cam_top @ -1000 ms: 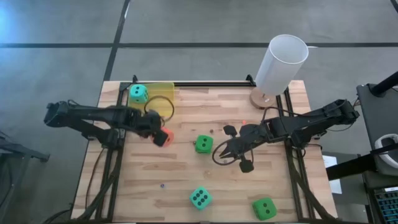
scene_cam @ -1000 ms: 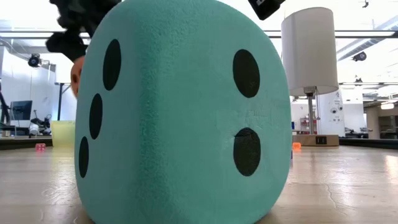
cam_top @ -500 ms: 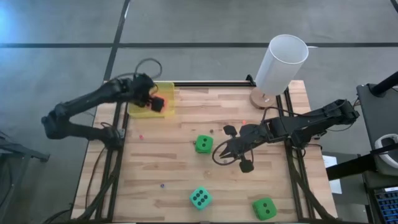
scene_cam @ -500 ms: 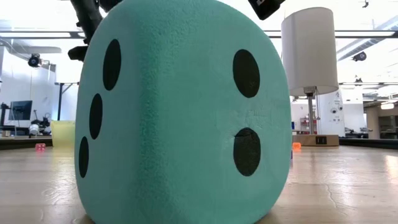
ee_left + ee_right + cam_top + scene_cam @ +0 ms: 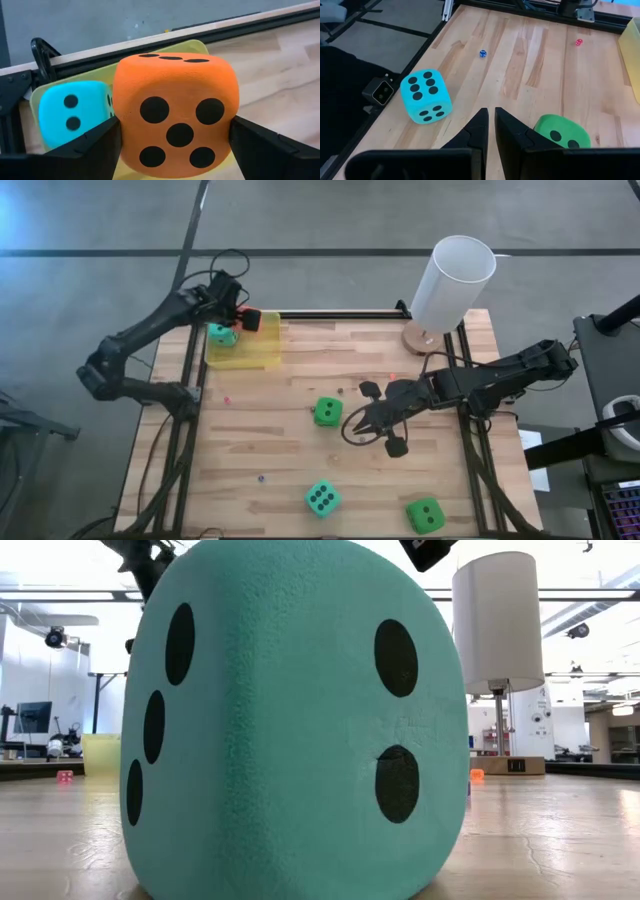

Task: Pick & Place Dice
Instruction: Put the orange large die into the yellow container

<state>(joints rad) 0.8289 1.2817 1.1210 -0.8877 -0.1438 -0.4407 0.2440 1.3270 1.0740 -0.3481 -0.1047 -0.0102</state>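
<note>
The orange-red die [image 5: 175, 115] hangs over the far side of the translucent yellow tray [image 5: 245, 352] at the table's far left corner, with my left gripper [image 5: 249, 320] shut on it. A teal die [image 5: 222, 333] lies inside the tray. On the bare wood rest a green die [image 5: 326, 412] at mid-table, a teal die [image 5: 321, 499] near the front edge, and a green die [image 5: 425, 515] at the front right. My right gripper [image 5: 356, 427] hovers shut just right of the middle green die, touching nothing. My left gripper pinches the orange-red die by two opposite side faces [image 5: 120, 135], one finger [image 5: 85, 150] on each side. The fingers slant down from the table's left toward the tray. The die is lifted clear above the tray, its five-pip face toward the wrist camera.
A white cylinder [image 5: 453, 280] on a round wooden base stands at the far right. A black rail [image 5: 340, 314] runs along the far edge. Tiny loose dice lie on the wood: a blue one [image 5: 483, 53] and a red one [image 5: 578, 42]. The front teal die [image 5: 290, 720] fills the low view.
My left gripper has swung from the left-middle of the table toward the far edge, carrying the orange-red die clear of the wood, and has turned on the way. It now holds the die over the tray. The right arm has kept still.
</note>
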